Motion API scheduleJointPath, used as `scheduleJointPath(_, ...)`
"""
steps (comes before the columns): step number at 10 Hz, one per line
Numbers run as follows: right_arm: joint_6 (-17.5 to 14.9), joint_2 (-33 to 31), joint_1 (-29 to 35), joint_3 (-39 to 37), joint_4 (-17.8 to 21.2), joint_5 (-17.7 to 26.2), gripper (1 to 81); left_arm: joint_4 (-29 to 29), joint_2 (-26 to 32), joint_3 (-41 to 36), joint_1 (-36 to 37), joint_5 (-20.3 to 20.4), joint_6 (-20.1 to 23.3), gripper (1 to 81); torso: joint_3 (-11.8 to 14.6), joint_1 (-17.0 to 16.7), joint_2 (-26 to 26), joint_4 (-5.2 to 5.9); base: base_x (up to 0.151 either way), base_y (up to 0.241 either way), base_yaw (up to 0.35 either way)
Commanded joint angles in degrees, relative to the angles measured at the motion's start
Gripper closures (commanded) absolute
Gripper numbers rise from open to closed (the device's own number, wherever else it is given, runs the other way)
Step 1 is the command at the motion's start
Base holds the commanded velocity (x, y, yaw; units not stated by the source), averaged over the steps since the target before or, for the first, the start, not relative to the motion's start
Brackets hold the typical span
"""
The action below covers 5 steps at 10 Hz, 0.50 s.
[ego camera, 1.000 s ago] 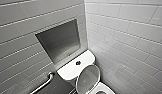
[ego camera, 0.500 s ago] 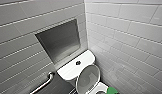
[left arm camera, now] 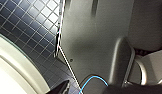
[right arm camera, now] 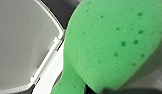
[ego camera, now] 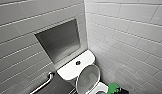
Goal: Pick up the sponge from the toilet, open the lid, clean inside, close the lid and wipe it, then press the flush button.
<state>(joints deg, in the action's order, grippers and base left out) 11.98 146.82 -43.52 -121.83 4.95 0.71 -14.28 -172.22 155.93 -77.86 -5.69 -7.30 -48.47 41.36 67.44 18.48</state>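
- My right end effector (ego camera: 118,91) is pinching the sponge (ego camera: 112,87), judging by how the green pad hangs clear of everything just beside the bowl, on the side nearer the tiled side wall (ego camera: 127,50).
- The lid (ego camera: 88,77) of the toilet (ego camera: 72,70) stands open and leans back toward the tank, so I judge that cleaning inside is the step in hand.
- To do it well, I should carry the pad up and over the bowl rim (ego camera: 101,88), not scrape across it, then press its broad face against the inner wall and sweep round.
- My grip should stay on one end of the pad, so that the soft face meets the ceramic and my end effector does not.
- Edges: the lid's lip and hinge (right arm camera: 55,42) lie close to the sponge. A bump there could knock the lid down.
- Room: the side wall crowds my right, so the open way is inward, over the bowl.
- The grab bar (ego camera: 44,83) is well apart on the far side.
- The flush button (ego camera: 78,63) sits on the tank top behind the lid, untouched.
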Motion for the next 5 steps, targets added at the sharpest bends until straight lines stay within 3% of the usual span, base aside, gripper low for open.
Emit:
scheduleJointPath(1, 3.0, -5.1, 7.3, 5.9, 4.1, 5.0, 81.1, 0.7, 1.0, 0.3, 0.6, -4.2, 0.1, 1.0, 0.0, 0.0, 0.0, 0.00, 0.000, 0.000, 0.000)
scheduleJointPath(3, 6.6, -2.6, 6.6, 1.7, 5.1, 4.9, 81.1, 0.7, 0.8, 0.3, 0.6, -4.2, 0.1, 1.0, 0.0, 0.0, 0.0, 0.00, 0.000, 0.000, 0.000)
scheduleJointPath(5, 5.9, -1.2, 7.2, 1.9, 3.3, 2.8, 81.1, 1.0, 0.9, 0.3, 0.5, -4.1, 0.1, 1.0, 0.0, 0.0, 0.0, 0.00, 0.000, 0.000, 0.000)
